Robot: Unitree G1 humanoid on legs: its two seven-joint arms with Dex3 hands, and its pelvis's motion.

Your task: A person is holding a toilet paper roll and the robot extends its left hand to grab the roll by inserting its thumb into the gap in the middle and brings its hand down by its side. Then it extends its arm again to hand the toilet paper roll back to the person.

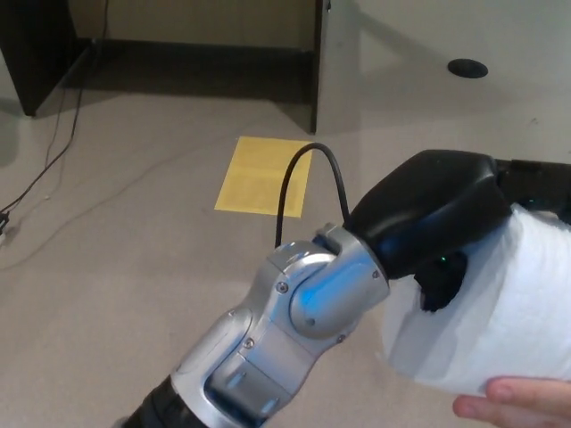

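Yellow sheet (265, 176) on floor, upper left of centre. Left hand (443, 223) extended right, clamped on toilet paper roll (500, 312), thumb in core. Person's fingers (517, 406) touching roll's underside at lower right edge.

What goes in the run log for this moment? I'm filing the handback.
left robot hand: shut on toilet paper roll | person's hand: touching roll's underside | right robot hand: not visible
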